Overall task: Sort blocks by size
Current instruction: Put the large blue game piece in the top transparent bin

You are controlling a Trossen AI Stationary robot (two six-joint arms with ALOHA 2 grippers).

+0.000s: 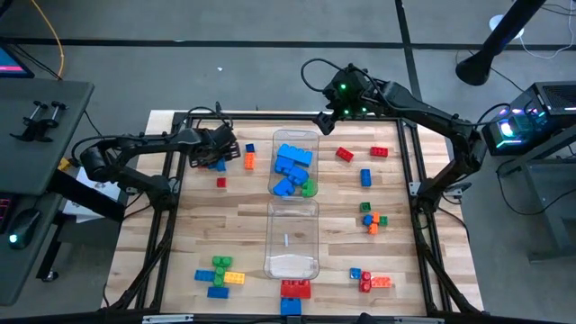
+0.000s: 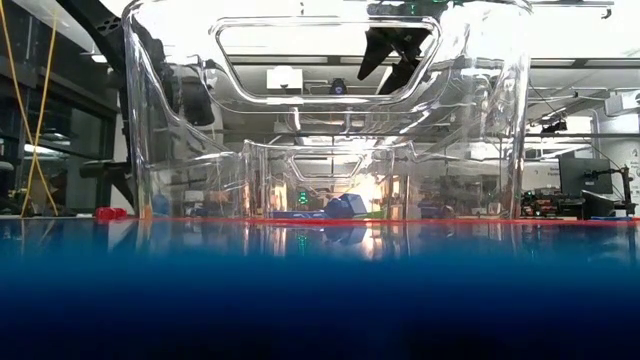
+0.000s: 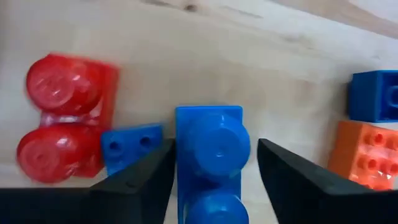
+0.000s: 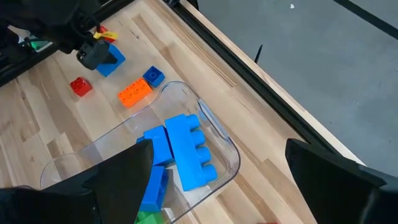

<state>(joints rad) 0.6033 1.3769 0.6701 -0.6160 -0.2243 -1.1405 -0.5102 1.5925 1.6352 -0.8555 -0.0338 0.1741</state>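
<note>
My left gripper (image 1: pixel 219 155) (image 3: pixel 211 180) is open at the table's far left, low over a group of blocks. Its fingers stand on either side of a large blue brick (image 3: pixel 208 149) lying on the wood. A red two-stud brick (image 3: pixel 65 118) and a small blue brick (image 3: pixel 132 146) lie on one side of it, an orange brick (image 3: pixel 364 152) and another blue brick (image 3: pixel 373 93) on the other. My right gripper (image 1: pixel 326 121) (image 4: pixel 217 155) is wide open and empty, above the far end of the far clear bin (image 1: pixel 295 135). That bin holds several blue bricks (image 4: pixel 186 149) and a green one (image 1: pixel 310 188). My left gripper has one finger (image 3: pixel 146 177) close against the large blue brick's long side (image 3: pixel 180 155); I cannot tell whether it touches. The other finger (image 3: pixel 292 177) stands clear of the opposite side. The fingers come from above, and the brick lies flat on the table, studs up.
A second clear bin (image 1: pixel 291 211) stands nearer, in line with the first. Loose blocks lie at the right (image 1: pixel 345 154) (image 1: pixel 365 177) (image 1: pixel 372 218), near left (image 1: pixel 219 273), near centre (image 1: pixel 295 288) and near right (image 1: pixel 371 281). A small red brick (image 1: pixel 221 183) lies near my left gripper. A black frame (image 1: pixel 414 180) borders the table.
</note>
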